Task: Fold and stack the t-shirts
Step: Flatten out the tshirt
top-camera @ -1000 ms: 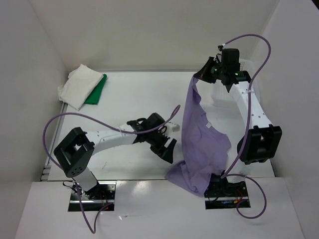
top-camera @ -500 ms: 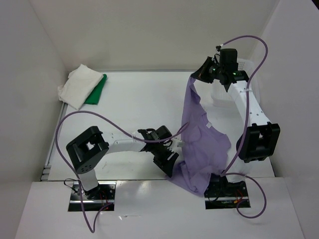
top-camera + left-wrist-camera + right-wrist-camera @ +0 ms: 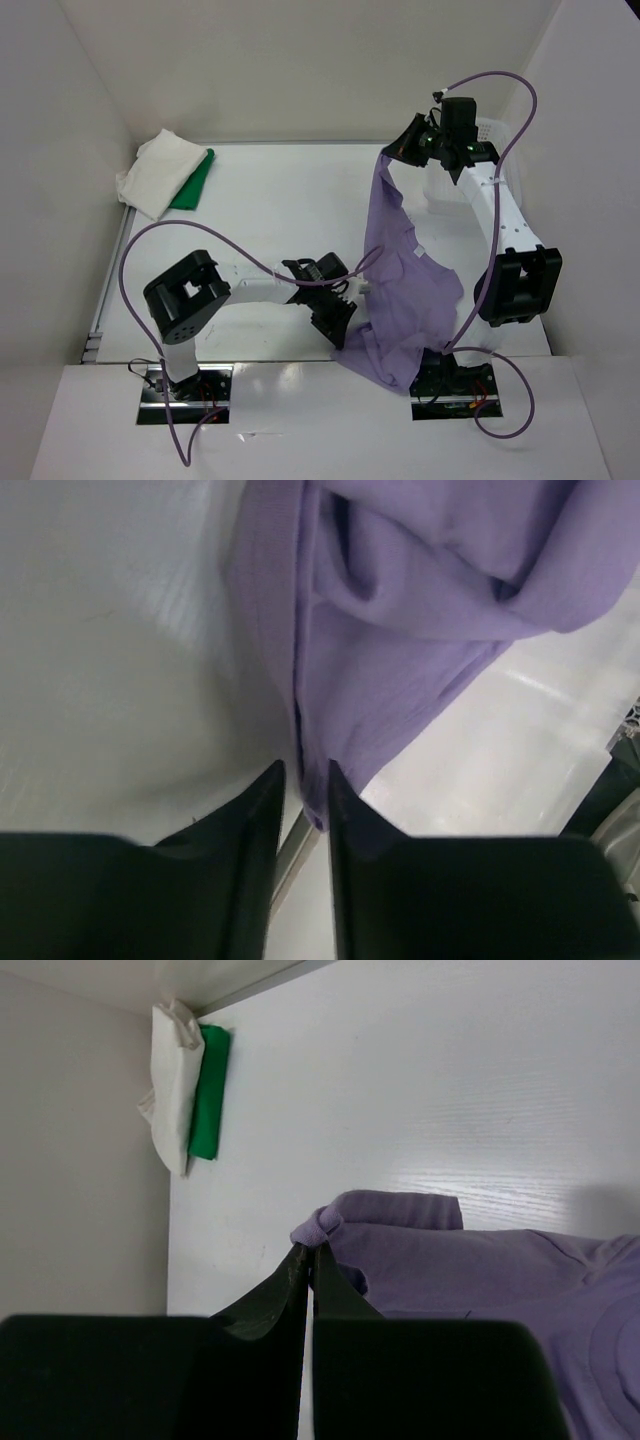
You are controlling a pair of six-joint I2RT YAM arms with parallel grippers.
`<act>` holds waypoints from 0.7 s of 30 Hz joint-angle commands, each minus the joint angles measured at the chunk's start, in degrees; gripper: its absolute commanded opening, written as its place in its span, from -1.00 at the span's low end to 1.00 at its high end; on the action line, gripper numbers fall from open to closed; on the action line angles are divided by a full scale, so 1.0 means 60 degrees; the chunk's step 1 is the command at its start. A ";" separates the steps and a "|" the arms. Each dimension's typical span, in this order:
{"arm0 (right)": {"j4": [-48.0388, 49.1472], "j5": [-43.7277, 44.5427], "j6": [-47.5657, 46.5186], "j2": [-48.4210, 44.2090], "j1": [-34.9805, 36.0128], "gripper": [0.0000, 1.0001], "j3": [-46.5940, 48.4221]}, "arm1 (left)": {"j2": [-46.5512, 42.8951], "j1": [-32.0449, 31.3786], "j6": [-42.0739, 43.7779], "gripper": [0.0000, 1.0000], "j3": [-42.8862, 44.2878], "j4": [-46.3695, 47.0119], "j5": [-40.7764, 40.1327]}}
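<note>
My right gripper [image 3: 399, 153] is up over the far right corner of the table [image 3: 270, 200], jaws pressed together on one end of the purple shirt [image 3: 405, 285]. The cloth drapes from there down to the near edge. My left gripper [image 3: 305, 775] sits low at that edge, jaws narrowed to a slit with the shirt's hem between them, not yet pinched. The white shirt [image 3: 152, 172] and green shirt [image 3: 196, 183] lie folded in the far left corner.

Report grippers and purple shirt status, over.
Right gripper shut on purple shirt, one end raised. Left gripper astride near hem, grip unconfirmed. Far left: white shirt over green shirt.
</note>
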 commanded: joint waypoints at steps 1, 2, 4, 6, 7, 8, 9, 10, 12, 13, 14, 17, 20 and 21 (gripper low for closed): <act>0.0658 -0.0104 0.0039 -0.0134 -0.0118 -0.96 0.0459 | 0.0072 -0.0058 0.0246 -0.45 0.0306 0.0310 0.0637; 0.0658 -0.0104 0.0039 -0.0133 -0.0118 -0.96 0.0459 | 0.0072 -0.0058 0.0247 -0.53 0.0306 0.0310 0.0783; 0.0745 -0.0191 0.0039 0.0114 -0.0118 -0.96 0.0547 | -0.0015 -0.0058 0.0335 -0.76 0.0204 0.0413 0.0785; 0.0746 -0.0192 0.0039 0.0378 -0.0118 -0.96 0.0663 | -0.0176 -0.0058 0.0422 -0.92 0.0204 0.0413 0.0435; 0.0746 -0.0192 0.0039 0.0495 -0.0118 -0.96 0.0664 | -0.0380 0.0029 0.0538 -0.96 0.0204 0.0152 0.0201; 0.0746 -0.0192 0.0039 0.0613 -0.0118 -0.96 0.0852 | -0.0498 0.0204 0.0540 -0.98 0.0204 0.0062 -0.0091; 0.0630 -0.0192 0.0039 0.0860 -0.0118 -0.96 0.0956 | -0.0630 0.0785 0.0627 -1.00 0.0204 -0.0040 -0.0239; 0.0628 -0.0105 0.0039 0.0979 -0.0118 -0.96 0.1189 | -0.0965 0.1183 0.0628 -1.00 0.0044 -0.0273 -0.0415; 0.0380 0.0202 -0.0048 0.1300 -0.0118 -0.96 0.1468 | -0.1550 0.2627 0.0875 -1.00 -0.0132 -0.0654 -0.1000; 0.0075 0.0363 -0.0136 0.1433 -0.0118 -0.96 0.1861 | -0.1728 0.3130 0.0877 -1.00 -0.0133 -0.0845 -0.1249; -0.0146 0.0727 -0.0326 0.1579 -0.0118 -0.96 0.2083 | -0.1904 0.3584 0.0964 -1.00 -0.0133 -0.1035 -0.1701; -0.0659 0.1213 -0.0619 0.1961 -0.0118 -0.96 0.2641 | -0.2724 0.5138 0.0512 -1.00 -0.0221 -0.1299 -0.2421; -0.1011 0.1623 -0.0795 0.2765 -0.0118 -0.96 0.3371 | -0.3588 0.6676 -0.0059 -1.00 -0.0542 -0.1389 -0.2832; -0.1172 0.1625 -0.0796 0.3043 -0.0118 -0.96 0.3693 | -0.4011 0.7057 -0.0220 -1.00 -0.0645 -0.1287 -0.3036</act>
